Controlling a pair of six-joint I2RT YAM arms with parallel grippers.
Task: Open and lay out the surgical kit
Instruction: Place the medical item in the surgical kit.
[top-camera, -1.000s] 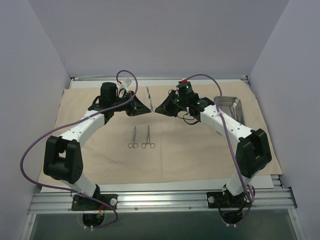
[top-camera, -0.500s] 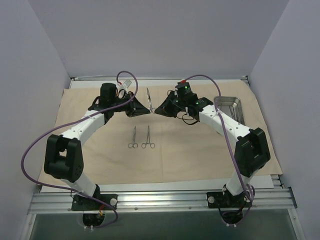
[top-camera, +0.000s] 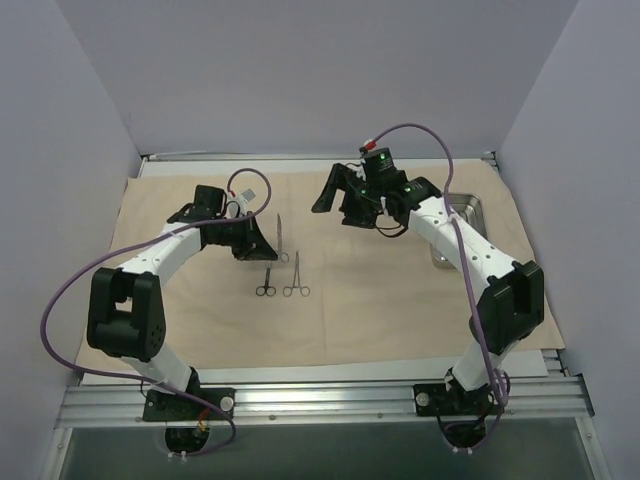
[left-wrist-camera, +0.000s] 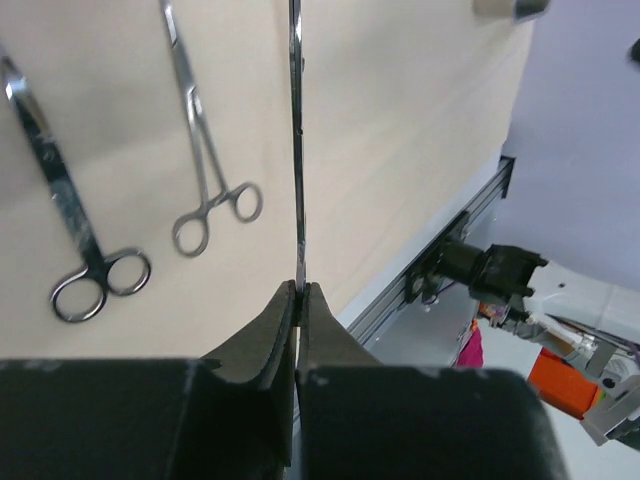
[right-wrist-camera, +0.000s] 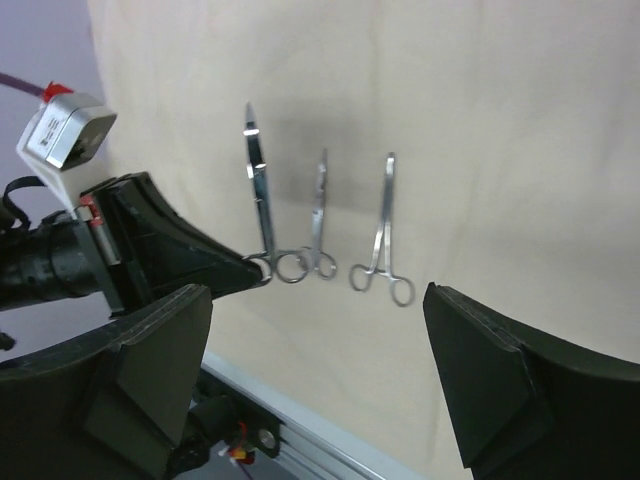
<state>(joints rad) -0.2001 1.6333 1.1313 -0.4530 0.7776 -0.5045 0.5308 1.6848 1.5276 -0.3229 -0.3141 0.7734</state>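
On my left side, the left gripper (top-camera: 270, 252) sits over the cloth wrap (top-camera: 380, 310), left of the cloth's middle. Its jaws are pressed together on the scissors (top-camera: 280, 233), gripping them at the ring end. On the left wrist camera I see the scissors (left-wrist-camera: 297, 150) edge-on, a thin line running straight out from the fingertips (left-wrist-camera: 285, 310). The blades point toward the cloth's far edge.

Just nearer me, at the cloth's middle, two ring-handled forceps lie side by side and apart. These are the left forceps (top-camera: 266, 280) and the right forceps (top-camera: 297, 275), rings toward the near edge.

Right of the cloth's middle, the right gripper (top-camera: 340, 200) hangs above the cloth, jaws wide apart with nothing between them.

At the cloth's right end sits the steel tray (top-camera: 470, 207), partly hidden behind my right arm.
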